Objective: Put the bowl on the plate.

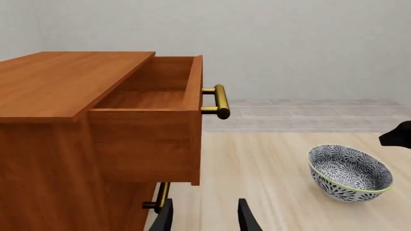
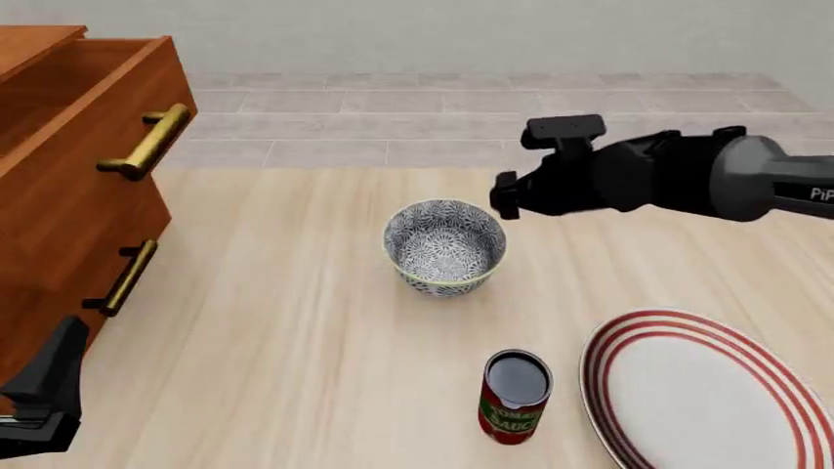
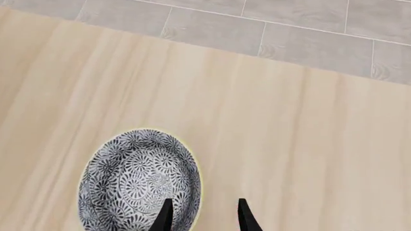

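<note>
Plate (image 2: 704,391) cut off at frame edge

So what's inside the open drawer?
The open drawer shows bare wood as far as the left wrist view reaches. Its front panel hides the space just behind it, so something low there could go unseen.

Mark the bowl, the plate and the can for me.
bowl (image 2: 446,239): front view, patterned inside.
plate (image 2: 690,396): front view, white centre.
can (image 2: 515,401): front view, red label side.
</note>
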Controlling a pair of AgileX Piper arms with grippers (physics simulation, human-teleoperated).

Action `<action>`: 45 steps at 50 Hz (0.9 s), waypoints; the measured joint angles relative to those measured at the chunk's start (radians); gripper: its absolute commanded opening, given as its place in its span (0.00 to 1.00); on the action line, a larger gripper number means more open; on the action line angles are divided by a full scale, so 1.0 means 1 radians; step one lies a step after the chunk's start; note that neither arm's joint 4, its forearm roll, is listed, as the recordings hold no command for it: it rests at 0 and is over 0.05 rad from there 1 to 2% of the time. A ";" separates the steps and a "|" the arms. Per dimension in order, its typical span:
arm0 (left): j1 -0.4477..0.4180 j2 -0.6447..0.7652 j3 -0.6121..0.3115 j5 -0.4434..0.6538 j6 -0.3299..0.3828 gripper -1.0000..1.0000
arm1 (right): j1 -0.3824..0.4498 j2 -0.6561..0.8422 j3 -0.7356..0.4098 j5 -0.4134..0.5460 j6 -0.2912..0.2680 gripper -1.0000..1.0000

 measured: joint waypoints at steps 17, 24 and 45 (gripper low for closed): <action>0.000 0.000 0.000 0.000 0.000 1.00 | -0.017 0.106 -0.019 -0.020 0.007 1.00; 0.000 0.000 0.000 0.000 0.000 1.00 | -0.012 0.141 -0.026 -0.027 0.013 1.00; 0.000 0.000 0.000 0.000 0.000 1.00 | 0.011 0.208 -0.035 -0.043 0.027 1.00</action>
